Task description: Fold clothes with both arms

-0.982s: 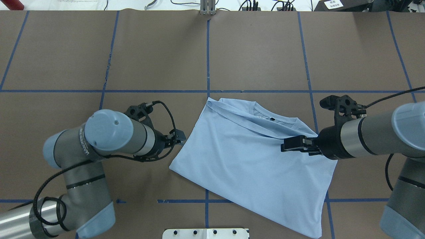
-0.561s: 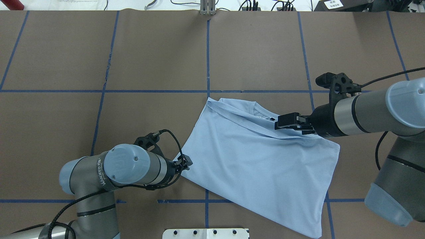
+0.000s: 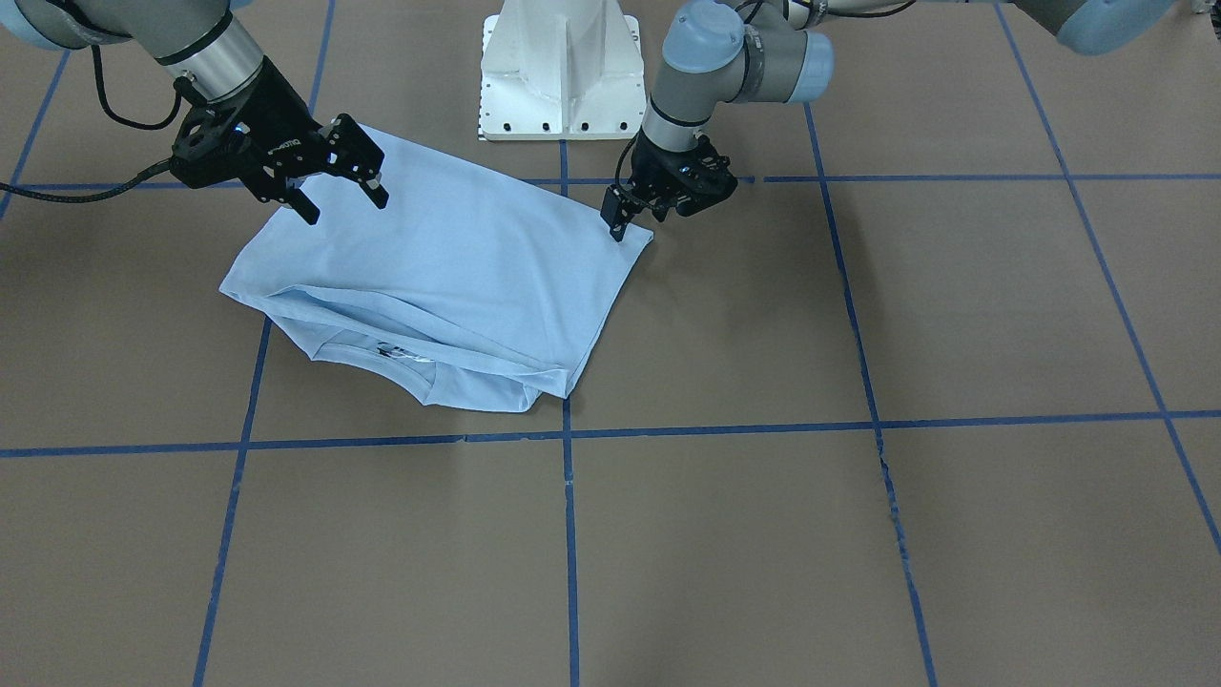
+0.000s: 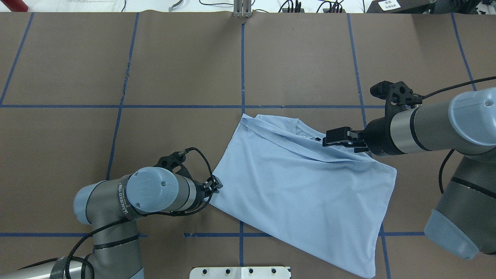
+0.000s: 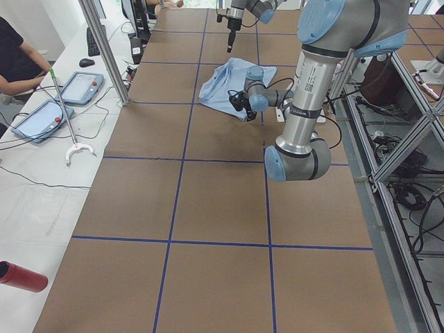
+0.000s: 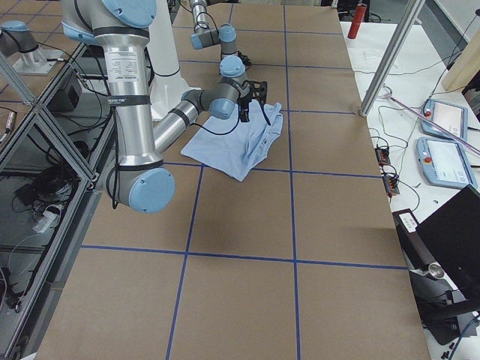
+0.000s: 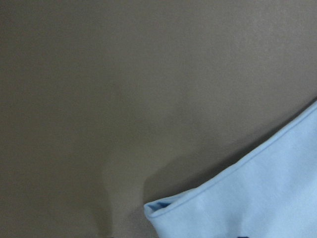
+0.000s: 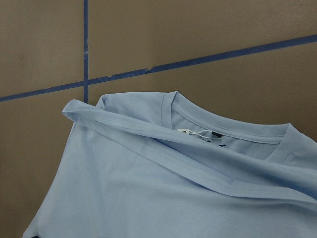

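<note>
The clothes, one pale blue T-shirt (image 4: 302, 186), lie folded on the brown table, neck and label (image 8: 198, 134) on the far side. My left gripper (image 4: 216, 185) sits low at the shirt's near-left corner (image 7: 257, 198). That corner lies flat on the table. The fingers look wide apart, with no cloth between them. From the front, this gripper (image 3: 622, 224) touches the corner's edge. My right gripper (image 4: 329, 139) hovers open over the shirt's right side, beside the collar. The front view shows its fingers (image 3: 382, 196) spread above the cloth (image 3: 458, 267).
The white pedestal base (image 3: 563, 76) stands at the robot's edge, just behind the shirt. Blue tape lines (image 4: 242, 69) grid the table. A person sits at a side bench with tablets (image 5: 76, 87). A red cylinder (image 5: 21, 276) lies off the table.
My left gripper swung from beside the shirt's left edge toward the robot, down to the near-left corner. My right gripper moved from the right hem area toward the collar.
</note>
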Tool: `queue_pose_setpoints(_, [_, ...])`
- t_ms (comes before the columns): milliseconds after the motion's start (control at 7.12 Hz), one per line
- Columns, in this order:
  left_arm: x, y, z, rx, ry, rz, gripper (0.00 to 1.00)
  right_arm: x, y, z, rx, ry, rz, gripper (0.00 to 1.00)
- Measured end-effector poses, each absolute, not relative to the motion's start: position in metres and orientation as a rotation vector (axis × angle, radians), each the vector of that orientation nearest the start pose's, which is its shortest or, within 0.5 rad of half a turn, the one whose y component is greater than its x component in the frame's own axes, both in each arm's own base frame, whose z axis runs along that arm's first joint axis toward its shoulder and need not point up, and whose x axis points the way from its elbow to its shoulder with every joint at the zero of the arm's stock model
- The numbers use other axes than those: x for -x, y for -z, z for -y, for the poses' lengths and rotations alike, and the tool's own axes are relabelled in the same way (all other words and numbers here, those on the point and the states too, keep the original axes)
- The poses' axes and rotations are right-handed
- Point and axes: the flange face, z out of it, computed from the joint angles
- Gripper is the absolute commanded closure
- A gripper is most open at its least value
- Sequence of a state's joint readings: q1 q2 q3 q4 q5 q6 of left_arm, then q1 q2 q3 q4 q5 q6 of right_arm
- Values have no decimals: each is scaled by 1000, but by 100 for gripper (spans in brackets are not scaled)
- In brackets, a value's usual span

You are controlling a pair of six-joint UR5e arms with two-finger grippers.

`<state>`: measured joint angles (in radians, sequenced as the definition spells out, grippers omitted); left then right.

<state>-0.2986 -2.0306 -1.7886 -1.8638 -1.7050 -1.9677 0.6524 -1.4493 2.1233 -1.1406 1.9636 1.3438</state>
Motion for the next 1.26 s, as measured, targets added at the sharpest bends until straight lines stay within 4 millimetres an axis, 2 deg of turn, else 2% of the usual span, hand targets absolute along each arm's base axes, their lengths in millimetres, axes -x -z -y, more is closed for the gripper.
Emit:
queue_pose_setpoints(140, [-569,-270,302,173,576,-978,76,327,-291,371,-148,-162,1137,0])
queue_pose_setpoints(281, [-569,-269,302,174,579,-980,91,325,-290,371,-151,-165,1138,0])
queue_pose_setpoints(421, [-569,-269,303,174,580,-979,100,324,-290,372,-153,-167,1139,0])
queue_pose_setpoints(982, [-566,-268,310,167,597,-943,100,324,-288,371,-153,-166,1143,0])
queue_pose_setpoints(1263, [-552,-270,337,139,633,-929,100,324,-288,371,-153,-166,1143,0])
